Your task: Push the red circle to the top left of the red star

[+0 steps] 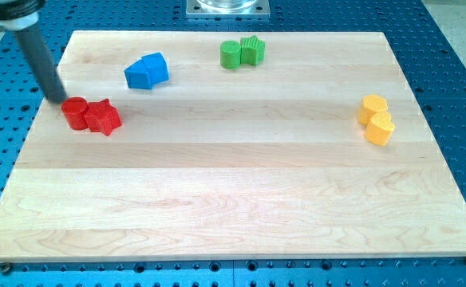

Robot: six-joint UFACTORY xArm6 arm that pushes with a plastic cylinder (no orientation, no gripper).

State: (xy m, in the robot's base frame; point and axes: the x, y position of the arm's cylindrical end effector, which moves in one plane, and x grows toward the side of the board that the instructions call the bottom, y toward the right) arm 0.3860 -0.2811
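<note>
The red circle (75,112) sits near the left edge of the wooden board (233,199), touching the left side of the red star (104,117). My rod comes down from the view's top left and my tip (60,100) rests just above and left of the red circle, at or very near its edge.
Two blue blocks (147,71) sit together above and right of the red pair. Two green blocks (242,52) stand near the top middle. Two yellow blocks (376,118) sit at the right. A metal mount (227,7) is beyond the top edge.
</note>
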